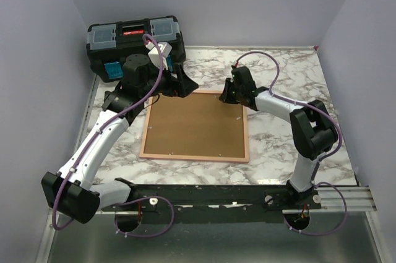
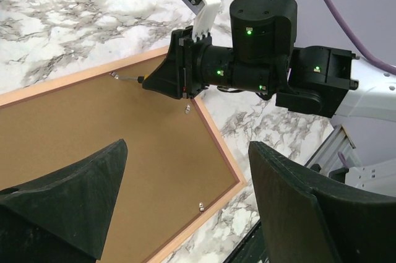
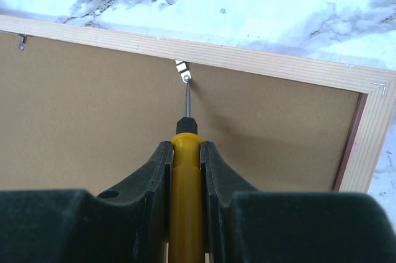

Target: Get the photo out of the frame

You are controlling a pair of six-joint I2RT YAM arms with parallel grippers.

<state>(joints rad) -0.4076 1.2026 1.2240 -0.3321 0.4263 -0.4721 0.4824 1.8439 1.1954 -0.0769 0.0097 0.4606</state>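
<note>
Looking down from the top camera, I see a white tabletop (image 1: 291,74) veined with grey like marble, closed in on three sides by plain pale lilac walls (image 1: 216,3). A black toolbox (image 1: 133,43) with clear lid compartments stands in the far left corner of the table. Both arm bases sit on a black rail (image 1: 216,192) along the near edge.

The frame (image 1: 195,157) lies flat in the middle of the table, back side up. Its thin pink border surrounds a brown backing board (image 1: 195,125). The board covers the photo, so I cannot see it.

My right gripper (image 3: 185,148) is clamped on the yellow handle of a screwdriver (image 3: 185,213). The jaws press against both sides of the handle. The thin steel shaft points at the frame's far edge, and its tip meets a small metal tab (image 3: 183,71) where the board joins the border.

My left gripper (image 2: 189,145) hangs over the far left part of the board. Its jaws are spread wide, with nothing between them. In the left wrist view, a few more small metal tabs show along the border.
</note>
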